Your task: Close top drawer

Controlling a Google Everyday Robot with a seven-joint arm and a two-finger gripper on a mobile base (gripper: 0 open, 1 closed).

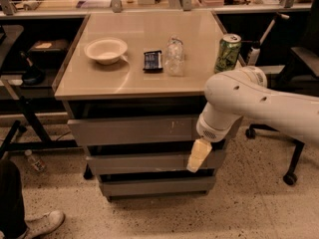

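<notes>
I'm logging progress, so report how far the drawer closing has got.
Mostly done: the top drawer sits in under the tabletop, with only a dark strip showing above its front. In hand: the tool hangs just below the drawer's right end, in front of the lower drawer fronts. Left: it cannot be told whether the drawer is fully home, so a last nudge may be needed before the arm pulls clear.

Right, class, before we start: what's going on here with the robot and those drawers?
A robot arm reaches in from the right to the grey drawers under a table. Its gripper hangs in front of the drawer fronts near their right end, just below the top drawer. That drawer looks nearly pushed in, with a dark gap above its front. A bowl, dark packet, clear bottle and green can sit on the table.
</notes>
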